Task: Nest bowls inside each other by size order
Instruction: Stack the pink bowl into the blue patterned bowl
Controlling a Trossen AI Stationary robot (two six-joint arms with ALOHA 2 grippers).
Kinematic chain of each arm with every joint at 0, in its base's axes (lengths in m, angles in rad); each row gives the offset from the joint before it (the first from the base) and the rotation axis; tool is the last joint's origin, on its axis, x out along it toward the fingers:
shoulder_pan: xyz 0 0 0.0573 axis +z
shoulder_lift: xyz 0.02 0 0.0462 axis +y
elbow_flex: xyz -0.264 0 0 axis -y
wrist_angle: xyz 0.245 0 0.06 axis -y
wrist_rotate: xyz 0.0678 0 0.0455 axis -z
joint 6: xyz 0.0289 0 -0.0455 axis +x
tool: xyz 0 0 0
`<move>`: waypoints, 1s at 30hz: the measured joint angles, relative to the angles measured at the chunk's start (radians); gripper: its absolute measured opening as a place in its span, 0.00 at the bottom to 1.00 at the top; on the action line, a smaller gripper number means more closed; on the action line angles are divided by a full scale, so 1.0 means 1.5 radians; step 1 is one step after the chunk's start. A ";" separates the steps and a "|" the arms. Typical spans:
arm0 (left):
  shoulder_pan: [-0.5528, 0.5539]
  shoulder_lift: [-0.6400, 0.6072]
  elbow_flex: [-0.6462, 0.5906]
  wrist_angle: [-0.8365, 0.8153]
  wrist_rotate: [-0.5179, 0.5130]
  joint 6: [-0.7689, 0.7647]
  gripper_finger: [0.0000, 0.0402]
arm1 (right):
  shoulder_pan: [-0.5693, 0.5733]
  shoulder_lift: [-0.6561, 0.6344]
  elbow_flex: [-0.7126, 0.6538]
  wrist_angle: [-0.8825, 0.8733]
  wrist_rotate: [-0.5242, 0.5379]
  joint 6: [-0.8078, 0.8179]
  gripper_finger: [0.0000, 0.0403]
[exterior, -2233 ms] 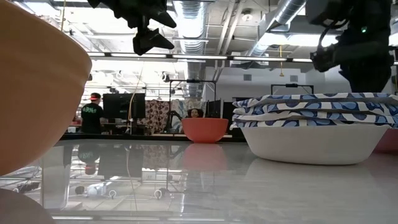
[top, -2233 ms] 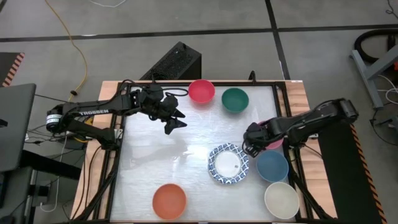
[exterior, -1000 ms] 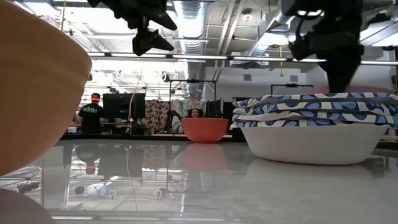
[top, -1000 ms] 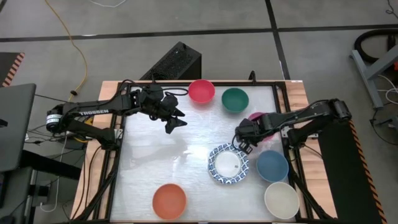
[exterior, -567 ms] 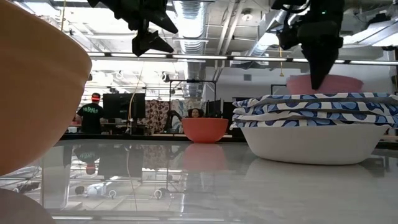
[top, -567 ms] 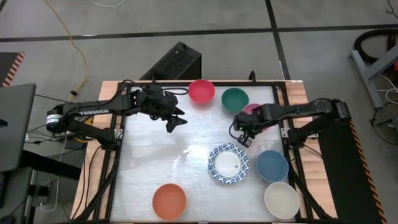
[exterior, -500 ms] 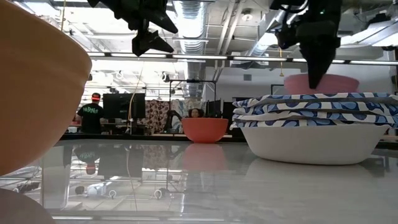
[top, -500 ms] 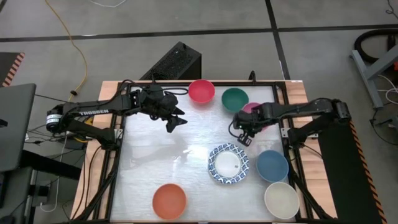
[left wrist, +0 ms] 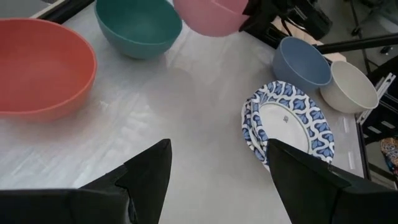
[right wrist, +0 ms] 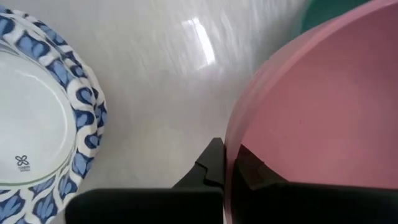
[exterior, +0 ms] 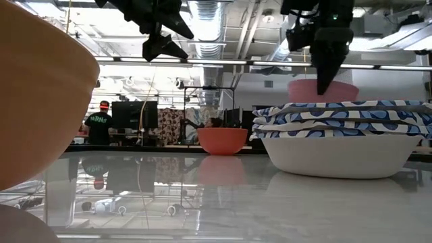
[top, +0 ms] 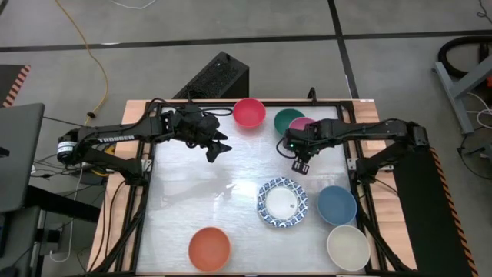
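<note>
My right gripper (top: 297, 143) is shut on the pink bowl (top: 304, 123), which hangs in the air beside the teal bowl (top: 284, 117) and overlaps its right side in the high view. The red bowl (top: 249, 112) stands left of the teal one at the far edge. A stack of blue-and-white patterned plates (top: 282, 203) sits mid-right, with the blue bowl (top: 337, 205) and the cream bowl (top: 347, 246) beside it. The orange bowl (top: 209, 248) stands near the front edge. My left gripper (top: 218, 148) hovers open at the far left, holding nothing. My right gripper holds the pink bowl's rim (right wrist: 229, 146), one finger inside the bowl (right wrist: 250, 171) and one outside (right wrist: 214, 163). The fingers come from above, pointing steeply down (exterior: 322, 81). The bowl hangs clear of the table, mouth up.
Bare white tabletop (top: 200, 192) lies between the left arm and the patterned stack. A black frame (top: 350, 138) edges the table's right side. In the low view, people and desks show in the room behind the table.
My right gripper has carried the pink bowl from near the table's right edge toward the far left and upward, up to the teal bowl, rolling its wrist on the way. It has shut on the bowl, which is clear of the table.
</note>
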 joint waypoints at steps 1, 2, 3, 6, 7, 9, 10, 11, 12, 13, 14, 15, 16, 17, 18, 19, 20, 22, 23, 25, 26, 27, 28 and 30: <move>0.000 0.000 0.000 0.000 0.000 -0.004 0.63 | 0.000 0.000 0.001 0.009 0.000 -0.018 0.03; 0.000 0.000 0.000 0.000 0.000 -0.005 0.63 | 0.000 0.000 0.001 0.020 0.000 -0.035 0.03; 0.000 0.000 0.000 0.000 0.000 -0.008 0.63 | 0.000 0.000 0.001 0.030 0.000 -0.051 0.03; 0.000 0.000 0.000 0.000 -0.001 -0.014 0.63 | 0.000 0.000 0.001 0.049 0.000 -0.091 0.03; 0.000 0.000 0.000 0.000 -0.001 -0.015 0.63 | 0.000 0.000 0.001 0.052 0.000 -0.105 0.03; -0.001 0.000 0.000 0.000 -0.001 -0.016 0.63 | 0.001 0.000 0.001 0.059 0.000 -0.128 0.03; -0.001 0.000 0.000 0.000 -0.001 -0.019 0.63 | 0.001 0.000 0.001 0.064 0.000 -0.137 0.03; -0.001 0.000 0.000 0.000 -0.001 -0.024 0.63 | 0.001 0.000 0.001 0.070 0.000 -0.144 0.03; -0.001 0.000 0.000 0.000 -0.001 -0.027 0.63 | 0.001 0.000 0.001 0.075 0.000 -0.152 0.03; -0.001 0.000 0.000 0.000 -0.001 -0.027 0.63 | 0.001 0.000 0.001 0.077 0.000 -0.159 0.03; -0.001 0.000 0.000 0.000 -0.001 -0.027 0.63 | 0.001 0.000 0.001 0.080 0.000 -0.168 0.03; -0.001 0.000 0.000 0.000 -0.001 -0.027 0.63 | 0.001 0.000 0.001 0.085 0.000 -0.178 0.03; -0.001 0.000 0.000 0.000 -0.001 -0.030 0.63 | 0.001 0.000 0.001 0.091 0.000 -0.190 0.03; -0.001 0.000 0.000 0.000 -0.001 -0.033 0.63 | 0.001 0.000 0.001 0.098 0.000 -0.203 0.03; -0.001 0.000 0.000 0.000 -0.001 -0.036 0.63 | 0.001 0.000 0.001 0.104 0.000 -0.215 0.03; -0.001 0.000 0.000 0.000 -0.001 -0.039 0.63 | 0.001 0.000 0.001 0.111 0.000 -0.226 0.03; -0.001 0.000 0.000 0.000 -0.001 -0.041 0.63 | 0.001 0.000 0.001 0.118 0.000 -0.237 0.03; -0.001 0.000 0.000 0.000 -0.001 -0.042 0.63 | 0.001 0.000 0.001 0.129 0.000 -0.257 0.03; -0.001 0.000 0.000 0.000 -0.001 -0.042 0.63 | 0.001 0.000 0.001 0.134 0.000 -0.266 0.03; -0.001 0.000 0.000 0.000 -0.001 -0.044 0.63 | 0.001 0.000 0.001 0.146 0.000 -0.283 0.03; -0.001 0.000 0.000 0.000 -0.001 -0.045 0.63 | 0.001 0.000 0.001 0.152 -0.001 -0.292 0.03; -0.001 0.000 0.000 0.000 -0.001 -0.045 0.63 | 0.001 0.000 0.001 0.157 -0.002 -0.298 0.03; -0.001 0.000 0.000 -0.001 -0.001 -0.045 0.63 | 0.001 0.000 0.001 0.163 -0.007 -0.304 0.03; -0.001 0.000 0.000 -0.001 -0.001 -0.048 0.63 | 0.001 0.000 0.001 0.174 -0.015 -0.316 0.03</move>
